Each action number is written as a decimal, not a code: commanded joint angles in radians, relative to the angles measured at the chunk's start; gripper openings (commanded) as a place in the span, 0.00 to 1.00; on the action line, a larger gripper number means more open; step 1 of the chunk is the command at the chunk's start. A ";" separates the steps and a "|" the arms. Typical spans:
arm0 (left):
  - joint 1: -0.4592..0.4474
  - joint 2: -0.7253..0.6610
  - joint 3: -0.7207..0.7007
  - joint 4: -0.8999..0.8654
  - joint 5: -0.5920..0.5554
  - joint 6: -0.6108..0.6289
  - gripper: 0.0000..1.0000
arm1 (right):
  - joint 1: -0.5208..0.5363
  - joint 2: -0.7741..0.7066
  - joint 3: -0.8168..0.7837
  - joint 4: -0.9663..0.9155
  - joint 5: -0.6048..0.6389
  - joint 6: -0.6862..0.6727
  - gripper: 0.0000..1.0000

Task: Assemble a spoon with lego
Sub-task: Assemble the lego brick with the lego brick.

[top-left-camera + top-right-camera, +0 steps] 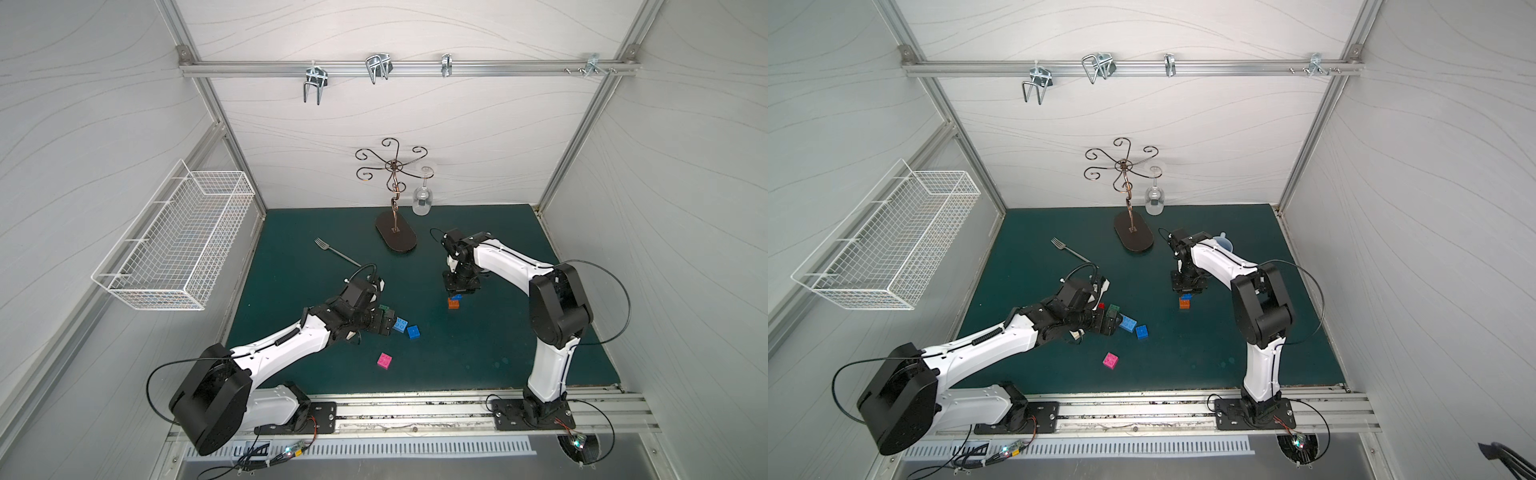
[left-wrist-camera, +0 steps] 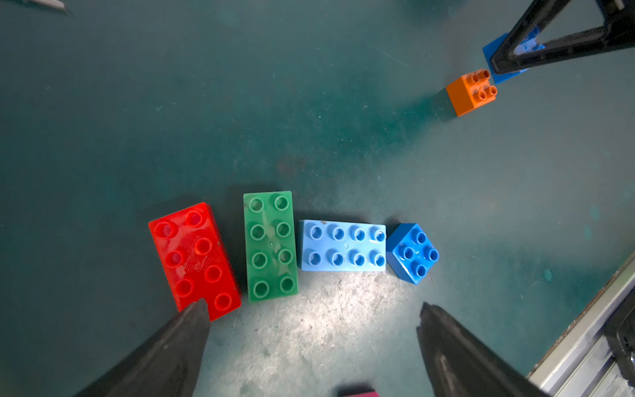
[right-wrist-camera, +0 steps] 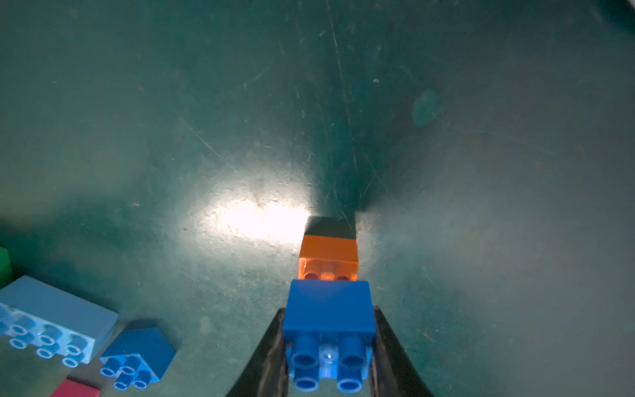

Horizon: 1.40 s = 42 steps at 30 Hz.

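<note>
Dark green mat (image 1: 478,353) covers the floor of a white-walled cell, and its near edge meets an aluminium rail (image 1: 415,409) that carries both arm bases. A wire basket (image 1: 174,241) hangs on the left wall. At the far edge a curled metal stand (image 1: 395,237) holds an upturned wine glass (image 1: 422,199), and a fork (image 1: 336,253) lies near it. Bare mat is open at the far left, between the two arms and along the near right.

The left arm stretches low and forward from its base, wrist tipped down. The left gripper (image 2: 312,309) hovers with its jaws spread wide and nothing between them, just short of a row of lego. That row is a red brick (image 2: 194,259), a green brick (image 2: 270,245), a light blue brick (image 2: 343,245) and a dark blue square brick (image 2: 412,252), all studs up. One fingertip (image 2: 201,309) overlaps the red brick's end in the wrist view. A pink brick (image 1: 385,360) lies apart, nearer the rail.

The right arm rises from its base to a high elbow, reaches away, then folds its wrist straight down. The right gripper (image 3: 328,319) is clamped on a second dark blue brick (image 3: 328,306) low over the mat, mid-right. An orange brick (image 3: 328,256) sits upright with its studs facing that brick's underside. Whether the two are joined I cannot tell.
</note>
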 commanded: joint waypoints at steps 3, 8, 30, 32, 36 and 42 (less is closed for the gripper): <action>-0.004 0.015 0.052 0.039 0.001 0.007 1.00 | -0.003 0.004 -0.029 -0.009 -0.030 -0.007 0.28; -0.005 0.017 0.054 0.037 0.001 0.006 1.00 | -0.003 0.006 -0.054 0.014 -0.040 0.002 0.28; -0.005 0.007 0.048 0.025 -0.018 0.014 1.00 | 0.013 0.118 -0.057 0.027 -0.011 0.029 0.28; -0.005 0.006 0.048 0.022 -0.021 0.014 1.00 | 0.017 0.127 -0.057 0.025 -0.001 0.026 0.28; -0.005 0.002 0.046 0.018 -0.026 0.020 1.00 | 0.020 0.142 -0.037 0.011 -0.004 0.024 0.29; -0.005 -0.017 0.036 0.018 -0.031 0.017 1.00 | 0.022 0.102 -0.013 -0.008 -0.005 0.032 0.37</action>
